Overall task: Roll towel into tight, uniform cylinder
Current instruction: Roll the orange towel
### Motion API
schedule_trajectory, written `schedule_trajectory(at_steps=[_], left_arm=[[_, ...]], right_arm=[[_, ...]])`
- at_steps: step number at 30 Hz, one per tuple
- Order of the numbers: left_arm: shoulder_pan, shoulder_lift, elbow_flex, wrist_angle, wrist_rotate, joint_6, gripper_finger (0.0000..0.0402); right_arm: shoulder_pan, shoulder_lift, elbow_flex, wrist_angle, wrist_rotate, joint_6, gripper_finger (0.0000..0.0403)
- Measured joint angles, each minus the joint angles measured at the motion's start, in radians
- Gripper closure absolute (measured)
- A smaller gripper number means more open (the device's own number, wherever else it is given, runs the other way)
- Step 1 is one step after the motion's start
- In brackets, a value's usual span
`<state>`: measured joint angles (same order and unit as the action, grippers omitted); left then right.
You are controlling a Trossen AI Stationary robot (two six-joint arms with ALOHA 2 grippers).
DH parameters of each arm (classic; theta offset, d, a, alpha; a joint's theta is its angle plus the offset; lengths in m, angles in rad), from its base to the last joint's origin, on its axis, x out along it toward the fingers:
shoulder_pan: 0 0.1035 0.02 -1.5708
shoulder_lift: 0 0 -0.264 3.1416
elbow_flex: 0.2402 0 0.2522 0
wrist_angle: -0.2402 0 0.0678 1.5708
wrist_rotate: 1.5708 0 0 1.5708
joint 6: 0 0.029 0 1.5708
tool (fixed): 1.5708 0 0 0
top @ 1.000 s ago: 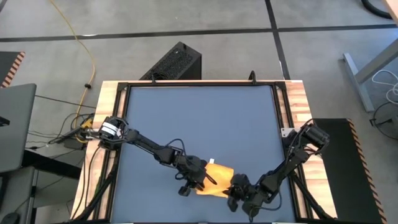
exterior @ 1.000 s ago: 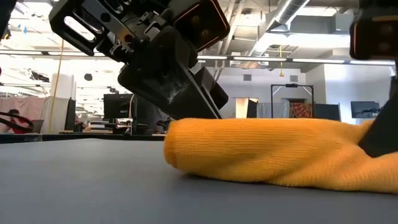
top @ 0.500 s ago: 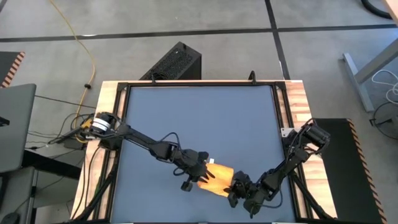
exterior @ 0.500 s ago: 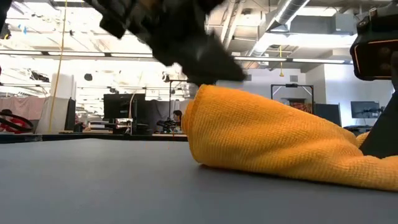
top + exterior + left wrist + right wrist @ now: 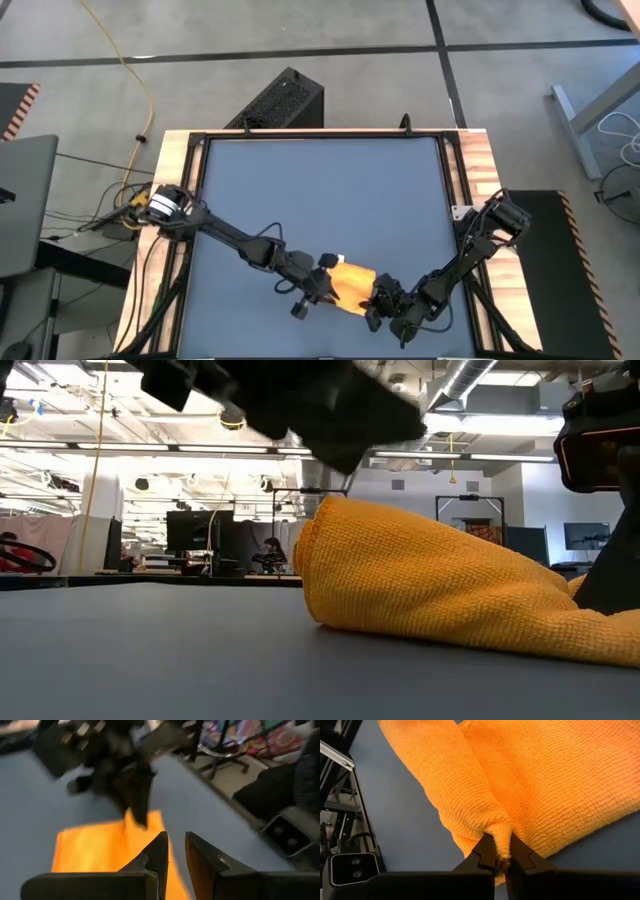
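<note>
Right claw [image 5: 501, 854] pinches the towel's [image 5: 352, 284] folded end near the front of the blue mat [image 5: 320, 190].
Left claw [image 5: 176, 851], narrowly parted and empty, hovers over the lifted end; it should tuck that edge under while the pinch keeps tension.

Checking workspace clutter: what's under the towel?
The towel lies on the dark blue mat. The right gripper pinches one end. Anything beneath its folds is hidden.
</note>
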<state>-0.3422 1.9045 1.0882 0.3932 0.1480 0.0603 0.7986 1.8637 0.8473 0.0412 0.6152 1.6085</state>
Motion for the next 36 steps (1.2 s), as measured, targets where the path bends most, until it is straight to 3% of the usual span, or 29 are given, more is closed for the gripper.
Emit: schedule_trajectory(at_steps=[4, 9, 24, 36], left_arm=[[-0.032, 0.001, 0.000, 0.037, 0.010, 0.031, 0.0366], [-0.053, 0.034, 0.004, 0.040, -0.056, 0.032, 0.0398], [0.004, 0.103, 0.006, -0.041, -0.112, -0.018, 0.0401], [0.009, 0.158, 0.006, -0.077, -0.119, -0.057, 0.0401]], right_arm=[[-0.002, 0.000, 0.000, -0.001, -0.007, 0.004, 0.0371], [-0.005, 0.001, 0.000, -0.003, -0.010, 0.011, 0.0369], [-0.014, 0.000, -0.001, -0.003, -0.026, 0.014, 0.0368], [-0.021, 0.000, -0.003, 0.056, -0.044, -0.023, 0.0341]])
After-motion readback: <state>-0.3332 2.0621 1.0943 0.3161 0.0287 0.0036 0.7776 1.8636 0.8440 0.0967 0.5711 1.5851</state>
